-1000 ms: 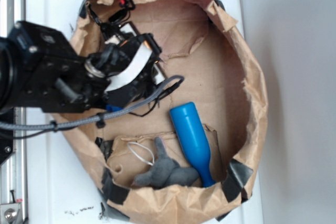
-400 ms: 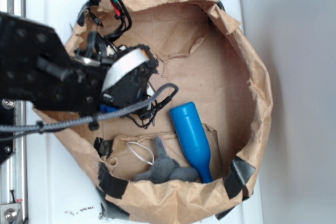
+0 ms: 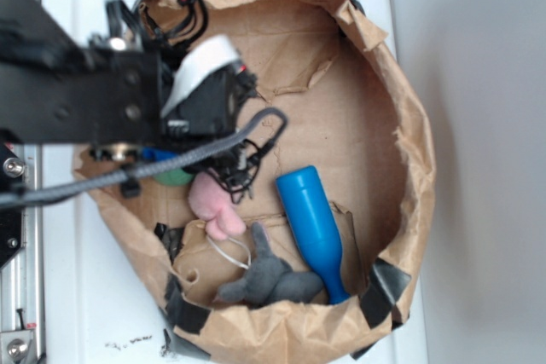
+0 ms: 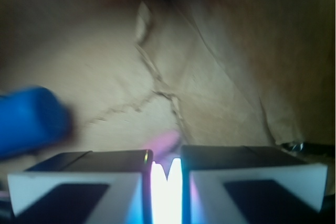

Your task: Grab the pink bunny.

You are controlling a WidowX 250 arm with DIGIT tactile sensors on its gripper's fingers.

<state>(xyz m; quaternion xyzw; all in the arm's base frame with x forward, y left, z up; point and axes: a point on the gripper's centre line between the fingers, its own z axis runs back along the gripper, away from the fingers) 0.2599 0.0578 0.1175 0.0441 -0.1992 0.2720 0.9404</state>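
Note:
The pink bunny [image 3: 215,207] is a pale-pink plush hanging just below my gripper [image 3: 215,173], over the floor of the brown paper-lined basket [image 3: 401,125]. A white string loop [image 3: 227,250] lies by the grey plush. The arm hides the bunny's upper part. In the wrist view the two jaws stand close together, and my gripper [image 4: 166,157] is shut on a bright pale strip of the bunny [image 4: 166,190]. A pink blur shows just past the tips.
A blue bottle [image 3: 314,228] lies in the basket right of the bunny and shows as a blue blur [image 4: 29,119] in the wrist view. A grey plush animal [image 3: 269,277] lies at the near wall. Something green [image 3: 176,178] peeks from under the arm.
The arm has shifted up in the picture. The pink bunny, hidden under the gripper before, now shows below it.

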